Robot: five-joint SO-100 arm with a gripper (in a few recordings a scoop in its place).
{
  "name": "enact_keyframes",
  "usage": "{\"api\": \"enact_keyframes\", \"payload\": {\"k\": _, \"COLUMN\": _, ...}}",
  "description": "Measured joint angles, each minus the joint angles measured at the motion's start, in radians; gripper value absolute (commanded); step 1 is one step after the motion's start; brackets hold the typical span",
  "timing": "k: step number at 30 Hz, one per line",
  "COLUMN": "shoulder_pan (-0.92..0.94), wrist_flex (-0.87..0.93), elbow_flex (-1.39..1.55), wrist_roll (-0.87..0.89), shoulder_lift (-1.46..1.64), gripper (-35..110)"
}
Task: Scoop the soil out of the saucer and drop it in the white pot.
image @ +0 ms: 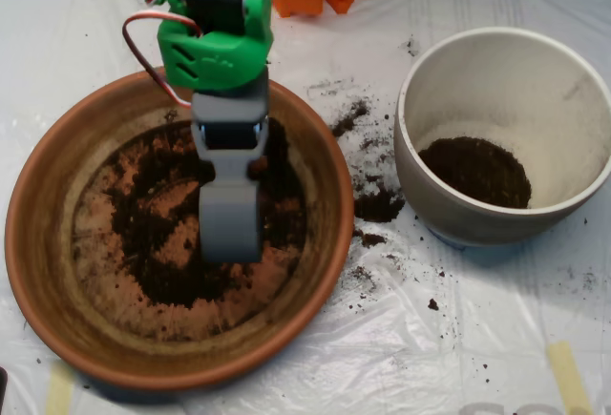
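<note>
In the round terracotta saucer, the smooth grey tool sits closed on crumbly soil.

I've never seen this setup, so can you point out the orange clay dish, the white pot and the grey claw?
Round terracotta-orange clay saucer point(38, 272): overhead view, left rim.
Deep off-white ceramic pot point(496, 76): overhead view, inner wall.
Grey clamshell claw point(230, 229): overhead view, lower shell.

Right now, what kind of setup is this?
Likely a tabletop robot test bench for potting: a plastic sheet taped over the table, a terracotta saucer and white pot holding soil, and spilled crumbs between them.
</note>
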Motion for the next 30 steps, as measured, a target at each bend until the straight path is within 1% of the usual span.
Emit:
{"api": "enact_keyframes", "payload": {"k": 5, "shoulder_pan": 0.048, "wrist_flex": -0.038, "elbow_flex": 0.0, "wrist_roll": -0.043, "shoulder_lift": -0.11, "gripper": 53}}
{"api": "enact_keyframes", "payload": {"k": 11, "shoulder_pan": 0.094, "wrist_flex": -0.037, "elbow_flex": -0.048, "wrist_roll": -0.08, "shoulder_lift": -0.252, "gripper": 52}}
{"api": "enact_keyframes", "payload": {"k": 24, "shoulder_pan": 0.137, "wrist_flex": 0.066, "elbow_flex": -0.287, "wrist_roll": -0.138, "shoulder_lift": -0.416, "gripper": 60}}
{"api": "enact_keyframes", "payload": {"k": 27, "shoulder_pan": 0.146, "wrist_flex": 0.086, "elbow_flex": -0.328, "wrist_roll": -0.152, "shoulder_lift": -0.443, "gripper": 58}}
{"api": "enact_keyframes", "payload": {"k": 30, "shoulder_pan": 0.15, "wrist_flex": 0.144, "elbow_flex": -0.42, "wrist_roll": -0.146, "shoulder_lift": -0.509, "gripper": 51}}
